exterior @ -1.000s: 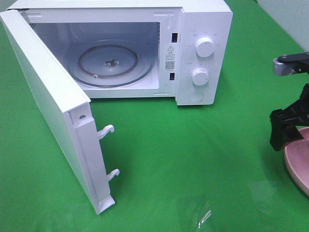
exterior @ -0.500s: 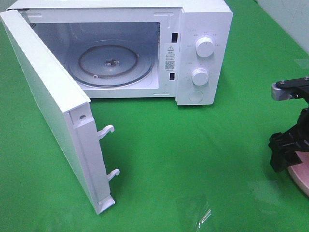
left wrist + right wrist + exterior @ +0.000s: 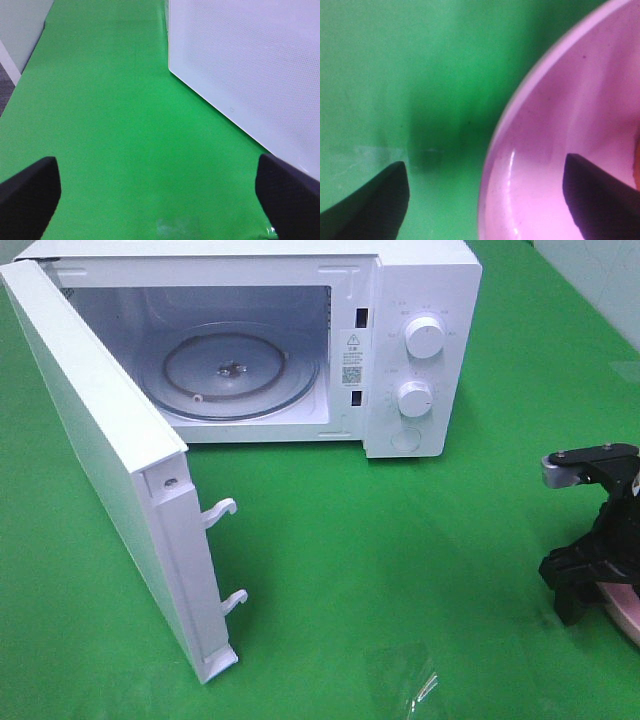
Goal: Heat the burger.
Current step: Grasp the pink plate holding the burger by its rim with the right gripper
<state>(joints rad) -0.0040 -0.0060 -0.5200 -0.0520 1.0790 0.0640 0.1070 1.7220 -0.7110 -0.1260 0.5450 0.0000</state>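
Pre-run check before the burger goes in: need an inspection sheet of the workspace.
Surface: green cloth, flat.
Job's things: microwave with door open, turntable bare; burger shows only as an orange sliver on the pink plate.
Clutter: clear plastic scrap.
Grippers: left gripper open over cloth; right gripper open, straddling plate rim.
Cables: nothing seen.
Surroundings: pale wall.

Fingers [image 3: 369,206] astride pink plate [image 3: 555,115] rim — green cloth [image 3: 395,70]
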